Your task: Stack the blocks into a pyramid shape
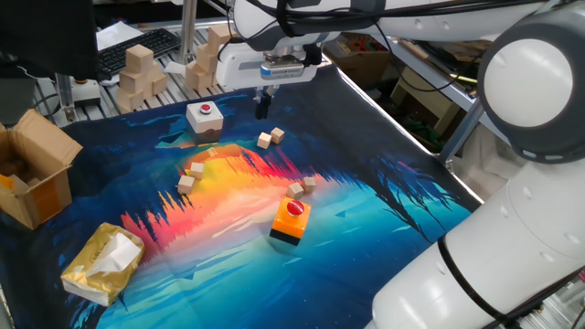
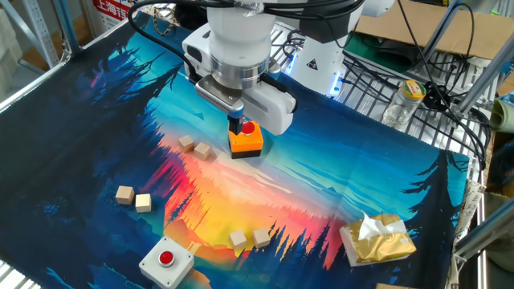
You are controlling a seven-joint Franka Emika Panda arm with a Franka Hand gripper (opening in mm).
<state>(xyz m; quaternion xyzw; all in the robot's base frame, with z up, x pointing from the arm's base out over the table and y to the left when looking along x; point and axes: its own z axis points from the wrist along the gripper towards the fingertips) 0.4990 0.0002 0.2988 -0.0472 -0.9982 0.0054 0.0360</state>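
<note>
Six small tan blocks lie in three pairs on the colourful mat. In one fixed view the pairs [image 1: 271, 137] are near the white button box, at the mat's left middle [image 1: 191, 175], and just above the orange button box [image 1: 303, 186]. The other fixed view shows the same pairs [image 2: 194, 147], [image 2: 133, 197], [image 2: 250, 238]. My gripper [image 1: 263, 106] [image 2: 235, 126] hangs well above the mat. Its dark fingers are together and hold nothing. No block touches it.
An orange button box [image 1: 291, 219] [image 2: 246, 140] and a white button box [image 1: 205, 116] [image 2: 165, 261] sit on the mat. A tissue pack [image 1: 102, 265] [image 2: 377, 238] lies at one corner. A cardboard box [image 1: 32, 178] stands on the mat's edge, and large wooden blocks [image 1: 137, 73] stand beyond it.
</note>
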